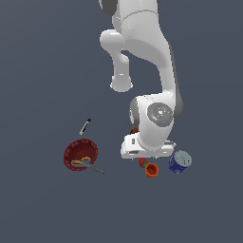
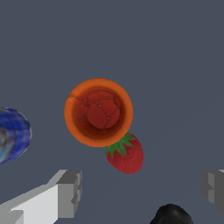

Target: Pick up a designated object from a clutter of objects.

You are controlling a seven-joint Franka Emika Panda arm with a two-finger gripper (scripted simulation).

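The strawberry (image 2: 126, 154), red with a green leafy top, lies on the grey floor touching the rim of the small orange cup (image 2: 98, 112). My gripper (image 2: 142, 189) is open, its two grey fingers (image 2: 70, 192) spread wide, and the berry sits just beyond the gap between them. In the exterior view the white hand (image 1: 144, 147) hangs right above the strawberry (image 1: 142, 162), which peeks out beside the orange cup (image 1: 151, 170). Nothing is held.
A blue can (image 1: 180, 161) stands close to the cup on the exterior view's right. A red bowl (image 1: 80, 153) with yellow-handled scissors (image 1: 87, 164) across its rim and a black marker (image 1: 85, 126) lie to the left. A dark drill part (image 1: 135, 129) shows behind the hand.
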